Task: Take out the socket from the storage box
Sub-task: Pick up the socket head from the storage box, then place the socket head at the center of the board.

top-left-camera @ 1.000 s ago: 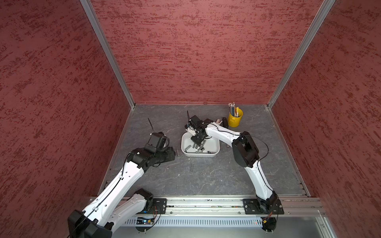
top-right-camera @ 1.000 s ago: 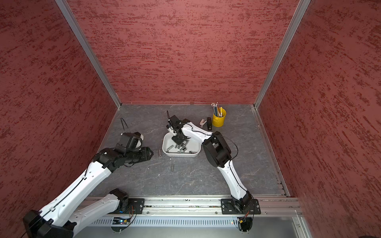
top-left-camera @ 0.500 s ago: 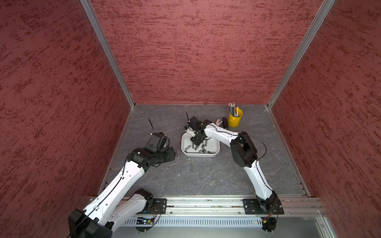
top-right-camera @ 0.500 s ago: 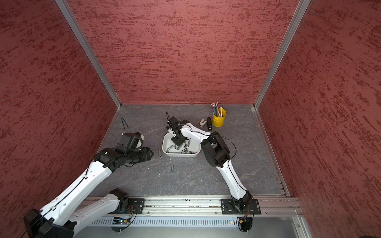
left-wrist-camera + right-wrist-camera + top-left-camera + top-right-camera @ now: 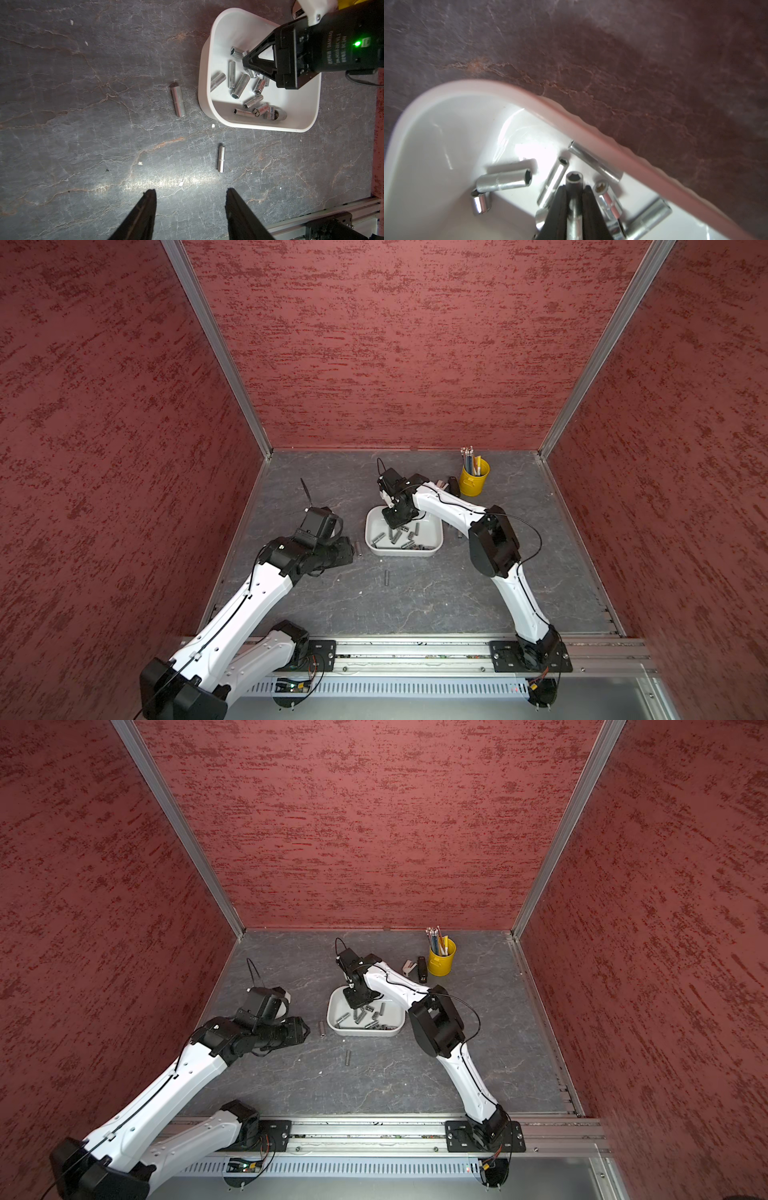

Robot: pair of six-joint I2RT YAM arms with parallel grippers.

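Observation:
The storage box point(image 5: 404, 551) point(image 5: 365, 1031) is a white tub in the middle of the table, with several chrome sockets lying in it. My right gripper point(image 5: 398, 517) point(image 5: 358, 1002) reaches down into the box's far part. In the right wrist view its black fingers point(image 5: 560, 199) are shut on one slim socket point(image 5: 574, 179), whose hex end sticks out past the tips of the right gripper point(image 5: 575, 188). My left gripper point(image 5: 190, 192) hangs open over bare table left of the box point(image 5: 204, 83), holding nothing.
Two loose sockets lie on the table: one beside the box's left wall point(image 5: 178, 101) point(image 5: 359, 548), one in front of it point(image 5: 221, 159) point(image 5: 387, 578). A yellow pencil bucket point(image 5: 474, 479) and a black stapler point(image 5: 422, 969) stand at the back right.
The right gripper's jaws have closed on a socket inside the box. The left arm has not moved.

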